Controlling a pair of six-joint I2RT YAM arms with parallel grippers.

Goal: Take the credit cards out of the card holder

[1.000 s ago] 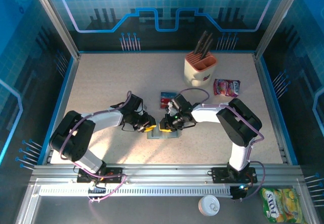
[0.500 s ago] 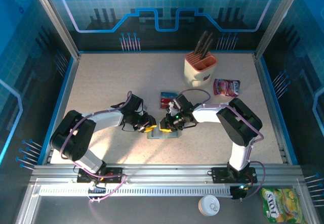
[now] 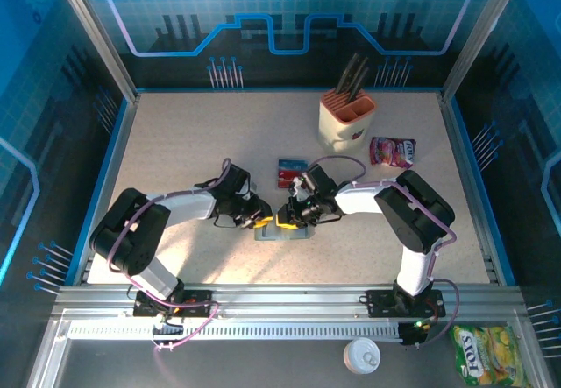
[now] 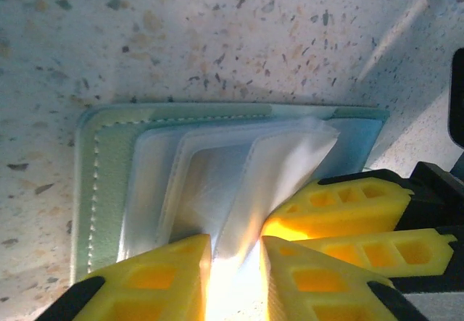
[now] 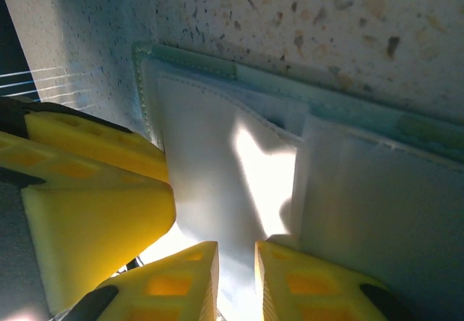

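The left pincer (image 4: 233,263) is part open around a pale plastic sleeve (image 4: 217,183) of the card holder (image 4: 105,183). The holder lies open and flat near the middle of the counter (image 3: 193,143), between the two arms. Just to its right, the right pincer (image 5: 235,277) is slightly open at a neighbouring sleeve, with its yellow fingers nearly touching those of the left one. The pockets look milky and blank, so it cannot be told whether a card sits inside them. A few credit cards (image 3: 291,172), blue and red, lie on the counter just behind the pincers, apart from the holder.

Several things could go wrong from here. Both pincers crowd the same thin film, so a small sideways move could knock finger against finger. Nothing appears to pin the holder's cover down, so a pull may lift or drag the whole thing rather than open a pocket. The slick sleeve could also slip free or tear.

The counter is pale, speckled and matte, with a blue lip around it. At rear right stands a cream knife block (image 3: 344,121), with a pink snack packet (image 3: 392,151) beside it, both well apart from the work. Blue printed panels (image 3: 263,20) enclose the cell.
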